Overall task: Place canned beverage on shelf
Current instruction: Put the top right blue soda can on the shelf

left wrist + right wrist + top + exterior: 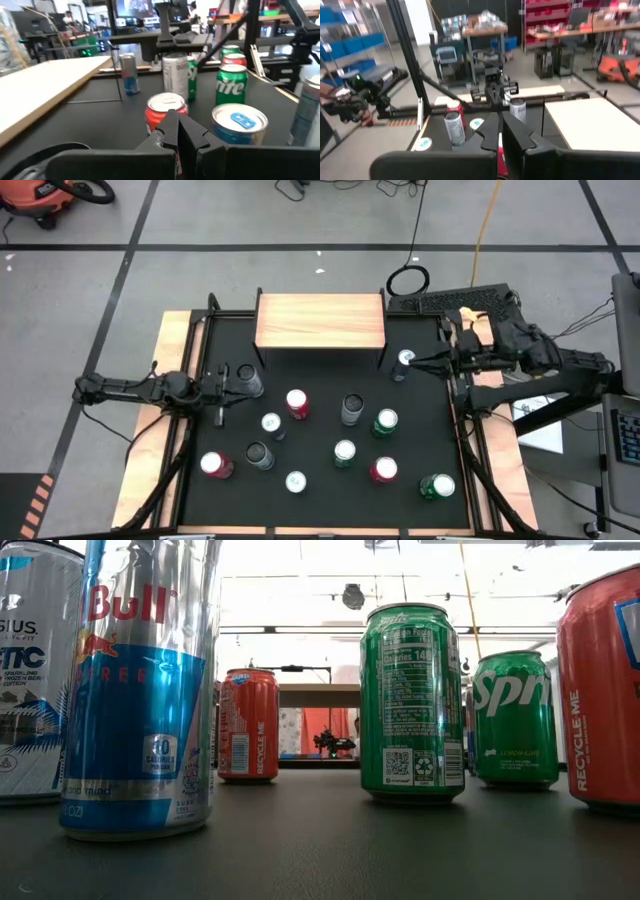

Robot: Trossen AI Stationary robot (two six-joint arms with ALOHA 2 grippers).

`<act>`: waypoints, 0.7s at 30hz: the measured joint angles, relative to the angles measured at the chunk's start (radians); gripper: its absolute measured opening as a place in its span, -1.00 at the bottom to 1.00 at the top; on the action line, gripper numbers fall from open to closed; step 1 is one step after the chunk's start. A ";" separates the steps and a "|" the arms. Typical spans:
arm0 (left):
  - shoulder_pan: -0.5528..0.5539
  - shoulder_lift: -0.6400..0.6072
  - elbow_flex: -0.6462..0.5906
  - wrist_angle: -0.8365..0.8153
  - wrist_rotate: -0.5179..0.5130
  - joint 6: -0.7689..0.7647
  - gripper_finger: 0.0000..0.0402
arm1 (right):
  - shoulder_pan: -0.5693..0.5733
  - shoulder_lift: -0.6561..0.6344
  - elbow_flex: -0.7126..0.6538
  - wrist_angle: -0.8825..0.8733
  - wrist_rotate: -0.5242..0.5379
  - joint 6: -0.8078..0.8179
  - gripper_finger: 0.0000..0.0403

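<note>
While a dozen upright drink cans stand scattered on the black tabletop (pixel 320 430), both arms wait at its edges: left gripper (pixel 222 383) with jaws closed and empty beside a silver can (pixel 248 381), right gripper (pixel 418 362) likewise closed by a blue-topped slim can (pixel 403 363). Beyond, the light-wood shelf on black legs (pixel 320 320) stands bare.

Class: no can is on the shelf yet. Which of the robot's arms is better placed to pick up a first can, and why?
Probably the right. The right gripper is shut and sits right beside the slim can next to the shelf. The left gripper is also near a can, but farther from the shelf.
</note>
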 joint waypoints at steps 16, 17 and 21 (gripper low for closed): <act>-0.004 0.256 0.344 -0.149 -0.090 0.001 -1.00 | 0.000 0.174 0.415 -0.356 0.000 -0.045 -1.00; -0.004 0.287 0.382 -0.160 -0.105 0.001 -1.00 | 0.000 0.173 0.423 -0.373 0.000 -0.049 -1.00; -0.004 0.412 0.522 -0.187 -0.113 0.004 -1.00 | 0.000 0.171 0.432 -0.434 0.001 -0.053 -1.00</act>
